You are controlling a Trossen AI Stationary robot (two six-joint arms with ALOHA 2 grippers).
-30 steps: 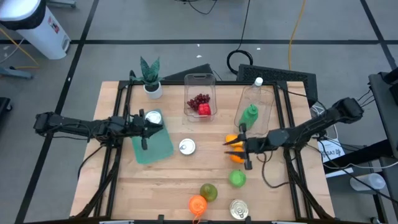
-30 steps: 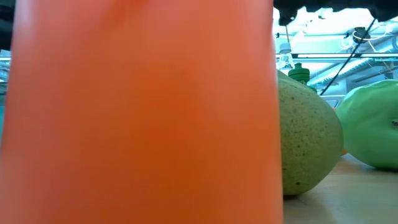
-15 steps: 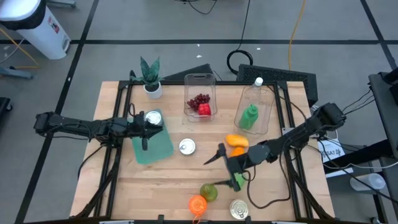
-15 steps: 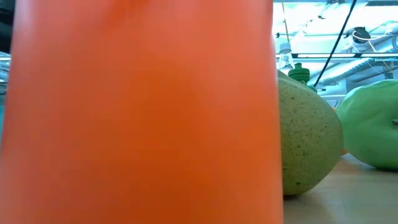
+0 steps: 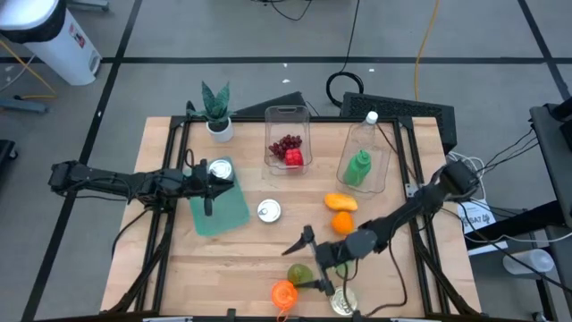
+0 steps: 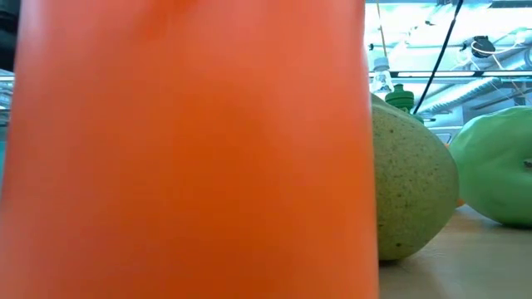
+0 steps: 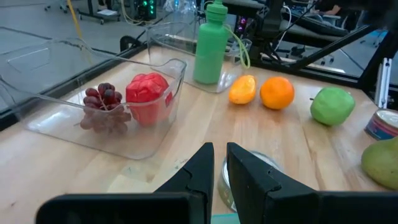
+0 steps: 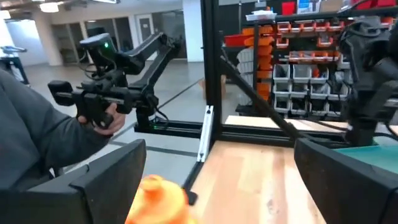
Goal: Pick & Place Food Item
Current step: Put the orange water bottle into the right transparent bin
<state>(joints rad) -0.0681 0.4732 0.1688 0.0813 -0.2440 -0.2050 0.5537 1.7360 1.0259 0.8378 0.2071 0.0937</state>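
Note:
My right gripper (image 5: 305, 263) is open wide, high over the front of the table, its fingers either side of a speckled green pear (image 5: 298, 275). An orange bottle stands just in front of the pear and fills most of the low view (image 6: 183, 149). In the right wrist view both fingers (image 8: 106, 180) stand far apart, with the orange bottle (image 8: 158, 194) below them. My left gripper (image 5: 208, 182) is nearly shut over a green cloth (image 5: 222, 210), beside a silver can (image 5: 220, 168). The left wrist view shows its fingers (image 7: 193, 174) slightly apart.
A clear tub (image 5: 288, 125) holds grapes and a red fruit. A clear tray (image 5: 380, 152) holds a green bottle (image 5: 357, 168). An orange (image 5: 340, 223), a yellow fruit (image 5: 340, 202), two more cans (image 5: 268, 211) (image 5: 344, 302) and a potted plant (image 5: 217, 112) stand about. A person's sleeve (image 8: 37, 143) shows beyond the table.
My right gripper has swung from beside the orange toward the table's front and opened wide around the pear. The green apple is now under the arm. The left arm has stayed put.

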